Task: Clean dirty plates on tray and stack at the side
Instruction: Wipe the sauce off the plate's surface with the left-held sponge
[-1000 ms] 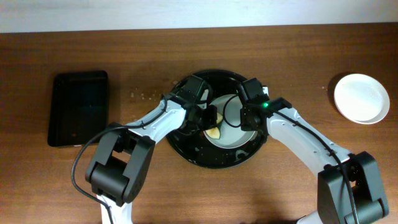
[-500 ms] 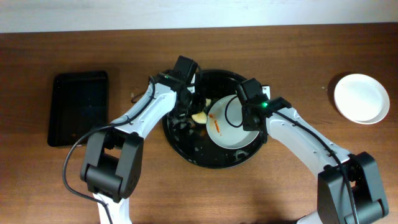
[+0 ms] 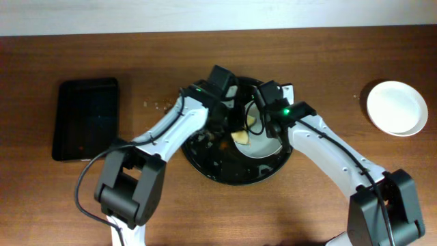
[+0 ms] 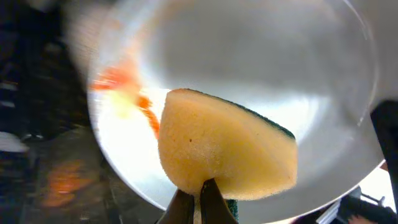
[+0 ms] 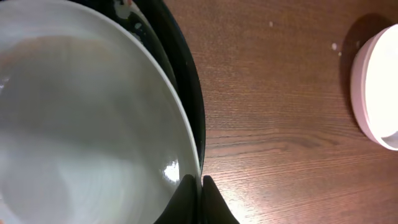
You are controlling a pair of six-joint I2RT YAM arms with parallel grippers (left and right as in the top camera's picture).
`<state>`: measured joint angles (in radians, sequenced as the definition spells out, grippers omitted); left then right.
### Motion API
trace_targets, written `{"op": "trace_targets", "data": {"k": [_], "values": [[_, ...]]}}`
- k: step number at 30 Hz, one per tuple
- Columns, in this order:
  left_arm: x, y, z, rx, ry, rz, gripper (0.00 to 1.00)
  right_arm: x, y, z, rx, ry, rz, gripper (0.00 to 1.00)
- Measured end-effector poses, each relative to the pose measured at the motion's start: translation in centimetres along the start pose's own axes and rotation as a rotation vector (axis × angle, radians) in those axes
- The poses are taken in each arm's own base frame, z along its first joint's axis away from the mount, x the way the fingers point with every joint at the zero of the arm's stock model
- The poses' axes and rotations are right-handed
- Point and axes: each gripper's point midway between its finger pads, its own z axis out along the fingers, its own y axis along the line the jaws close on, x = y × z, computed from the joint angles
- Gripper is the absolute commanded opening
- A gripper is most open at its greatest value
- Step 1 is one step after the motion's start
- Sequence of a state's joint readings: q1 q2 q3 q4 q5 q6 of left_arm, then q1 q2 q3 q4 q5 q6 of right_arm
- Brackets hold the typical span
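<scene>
Both arms are bent inward from the near table edge, with the wrists brought together over the round black tray (image 3: 225, 174). The left gripper (image 4: 200, 200) is clamped on a yellow sponge (image 4: 227, 155) with a green scouring backing, and the sponge is laid against the dirty plate (image 4: 261, 56). The right gripper (image 5: 199, 198) is pinched shut on that plate's rim at the tray's right side. The plate is held up above the tray, right of centre; whether it is tilted or flat cannot be told. A red-orange sauce smear (image 4: 121, 84) is seen only in the left wrist view, just left of the sponge; overhead it is hidden by the arms. Both overhead and in the right wrist view is the plate's edge shown just inside the tray's raised rim. A white unsmeared plate (image 3: 397, 107) is seen on the wooden table (image 3: 328, 61) well right of the tray, and a rectangular black tray (image 3: 87, 117) well left of it. Bare wood is seen between the round tray and each of these, and the tray's near part is left uncovered.
</scene>
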<state>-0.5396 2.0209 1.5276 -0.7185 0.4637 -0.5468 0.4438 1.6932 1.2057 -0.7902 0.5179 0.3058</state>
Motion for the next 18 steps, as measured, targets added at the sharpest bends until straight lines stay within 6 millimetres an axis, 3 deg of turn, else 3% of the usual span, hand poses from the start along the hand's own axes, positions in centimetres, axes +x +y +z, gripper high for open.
{"op": "trace_targets", "data": {"k": [5,8,18], "values": [[0.5,-0.6,2.6,0.069,0.058,-0.012,0.0,0.0,0.1,-0.3,0.018,-0.011,-0.014,0.04],[1.2,0.1,5.1,0.111,0.129,-0.052,0.0,0.1,0.1,-0.3,0.022,-0.005,-0.023,0.04],[1.2,1.2,5.0,0.078,0.135,-0.084,0.0,0.2,0.0,-0.4,0.028,-0.004,-0.028,0.04]]}}
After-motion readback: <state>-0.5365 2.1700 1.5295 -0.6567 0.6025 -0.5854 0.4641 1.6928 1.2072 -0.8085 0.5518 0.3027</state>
